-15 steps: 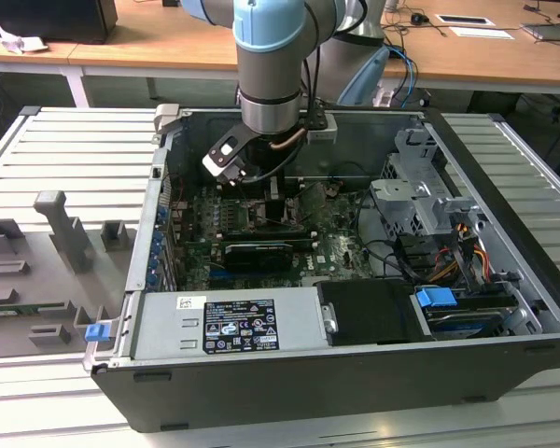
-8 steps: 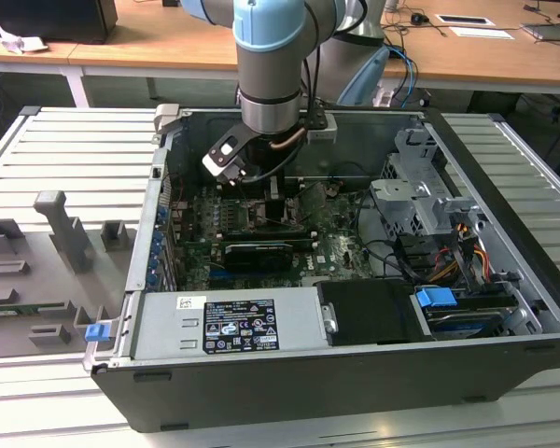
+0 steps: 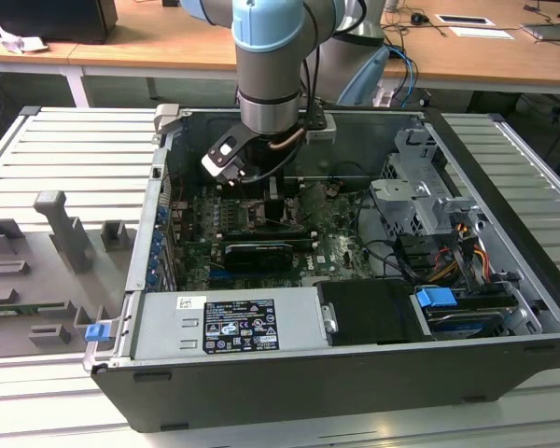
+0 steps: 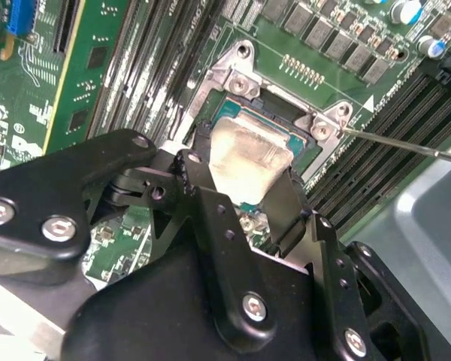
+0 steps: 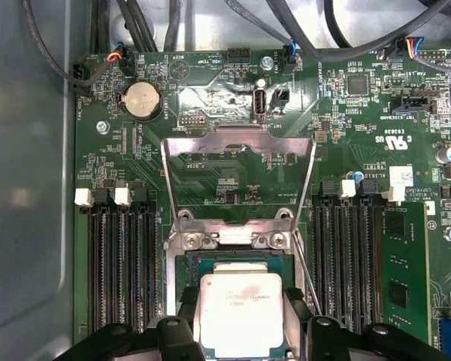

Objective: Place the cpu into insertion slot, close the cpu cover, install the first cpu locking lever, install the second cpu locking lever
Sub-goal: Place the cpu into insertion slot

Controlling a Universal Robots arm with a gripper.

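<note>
The cpu point(image 5: 240, 316) sits right at the slot point(image 4: 282, 105), shiny side up. It hangs over the slot or rests in it. I cannot tell which, because I cannot see if it is all the way down. In the second wrist view it looks a little tipped, so my guess is that it is not flat in its place yet.

The gripper point(image 5: 244, 335) holds the cpu. Its black fingers point(image 4: 199, 188) press on two sides of the chip, one on each side. The gap between the fingers is narrow, about as wide as the chip.

The cover point(image 5: 238, 143) is open. It is flipped back from the slot, and the green board point(image 5: 105, 173) shows through its middle. It does not touch the cpu.

A thin lever point(image 4: 406, 144) sticks out from a corner of the slot. It is loose and locks nothing.

So the first job is nearly done, I think. The cover is not shut yet, and no lever is locked yet.

All of this is deep inside the open case point(image 3: 355, 373), where the arm point(image 3: 271, 75) reaches down from above.
</note>
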